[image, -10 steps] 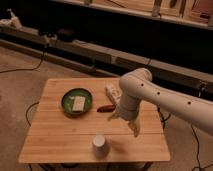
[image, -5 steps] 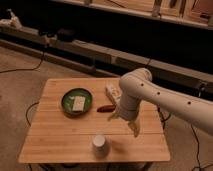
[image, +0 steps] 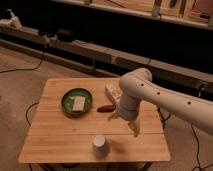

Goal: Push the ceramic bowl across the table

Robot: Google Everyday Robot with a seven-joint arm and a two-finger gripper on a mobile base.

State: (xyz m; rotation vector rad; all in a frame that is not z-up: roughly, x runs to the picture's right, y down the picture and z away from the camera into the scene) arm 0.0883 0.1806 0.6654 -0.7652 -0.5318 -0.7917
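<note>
The ceramic bowl (image: 70, 106), dark green, round and shallow, sits on the left half of the light wooden table (image: 55, 142) with a pale rectangular piece (image: 79, 102) lying in it. My gripper (image: 124, 125) hangs over the table's right half, to the right of the bowl and apart from it. Its fingers (image: 135, 131) point down and stand spread, with nothing between them. The white arm reaches in from the right edge of the view.
A small white cup (image: 99, 143) stands near the table's front edge. A red oblong object (image: 105, 108) lies between bowl and gripper, and a white packet (image: 112, 92) lies behind it. Cables run over the floor; a dark shelf lines the back.
</note>
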